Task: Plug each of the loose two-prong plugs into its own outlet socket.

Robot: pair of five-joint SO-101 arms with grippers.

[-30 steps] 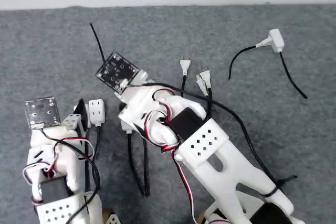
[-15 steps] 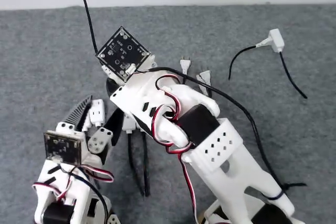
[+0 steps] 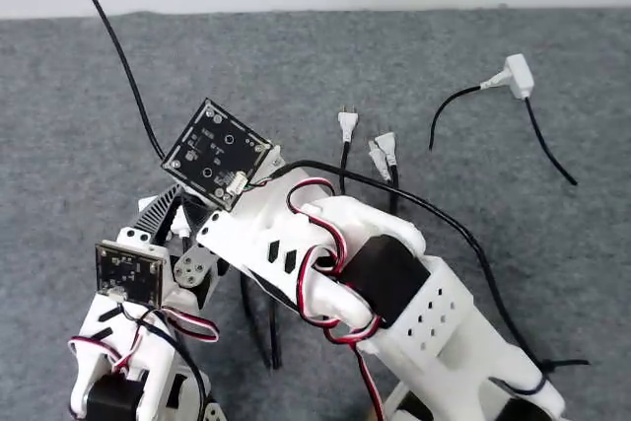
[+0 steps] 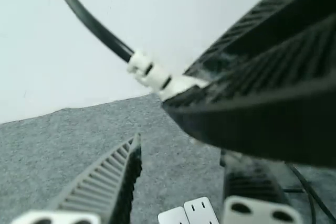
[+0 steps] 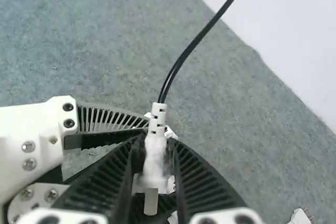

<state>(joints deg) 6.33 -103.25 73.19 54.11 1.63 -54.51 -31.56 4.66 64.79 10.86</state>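
Grey counter (image 3: 79,96) carries two loose plugs (image 3: 347,123). Right hand (image 5: 154,143) pinches a white plug (image 5: 156,123) on a black cord (image 5: 199,38); left hand (image 4: 184,171) is spread, a white socket (image 4: 189,214) lying beyond its fingers.

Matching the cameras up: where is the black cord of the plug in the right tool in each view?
High view: the black cord rises up-left from behind a camera board.
Left wrist view: cord against the white wall, ending at the plug.
Right wrist view: cord leaving the plug over the mat.
Shared landmark: the white wall.
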